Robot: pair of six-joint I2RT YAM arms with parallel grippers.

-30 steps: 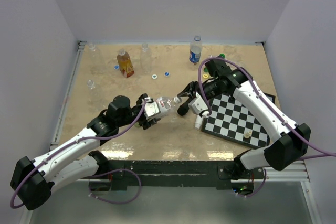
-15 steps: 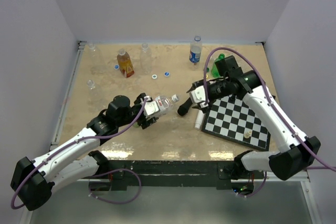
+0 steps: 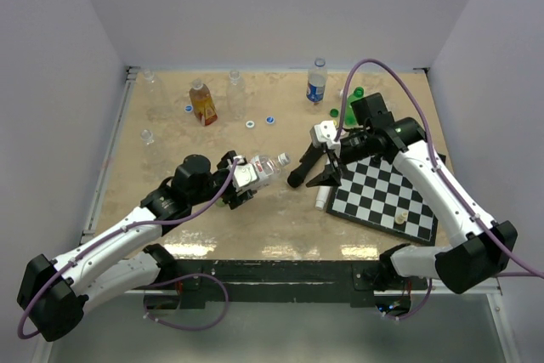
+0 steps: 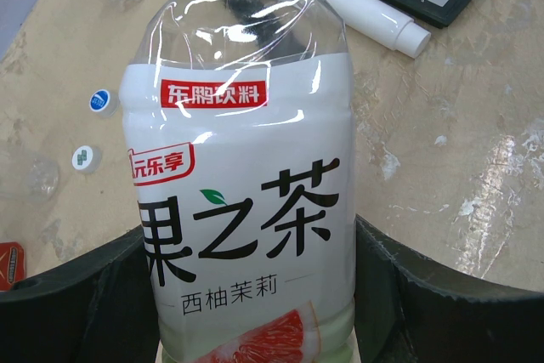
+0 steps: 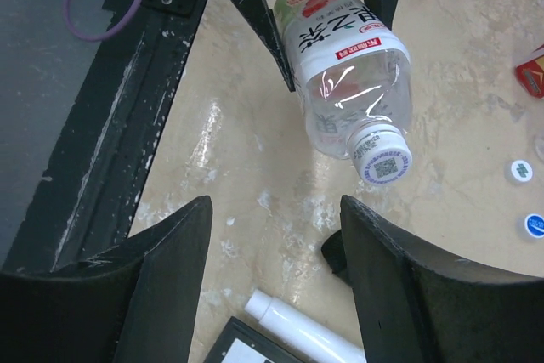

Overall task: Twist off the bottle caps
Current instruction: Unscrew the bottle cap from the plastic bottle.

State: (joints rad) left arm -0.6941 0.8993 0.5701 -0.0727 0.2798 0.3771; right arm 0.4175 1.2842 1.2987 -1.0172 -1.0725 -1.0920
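Note:
A clear bottle (image 3: 263, 167) with a white label lies tilted, and my left gripper (image 3: 242, 178) is shut on its body. In the left wrist view the bottle (image 4: 246, 167) fills the frame between the two black fingers (image 4: 416, 295). Its white cap (image 5: 382, 159), with a printed code on top, sits on the neck and points at my right gripper (image 5: 272, 235). That gripper (image 3: 319, 167) is open, holds nothing, and stands a short way back from the cap (image 3: 285, 159). Other bottles stand at the back: an amber bottle (image 3: 202, 101) and a blue-labelled bottle (image 3: 316, 82).
A chessboard (image 3: 387, 193) lies right of centre with a white tube (image 5: 297, 329) along its near-left edge. A black object (image 3: 296, 178) lies just left of my right fingers. Loose caps (image 3: 251, 124) lie near the back. A green bottle (image 3: 350, 108) lies behind my right arm.
My right gripper has opened, let go of the cap end and drawn back to the right. The left gripper has kept the bottle where it was.

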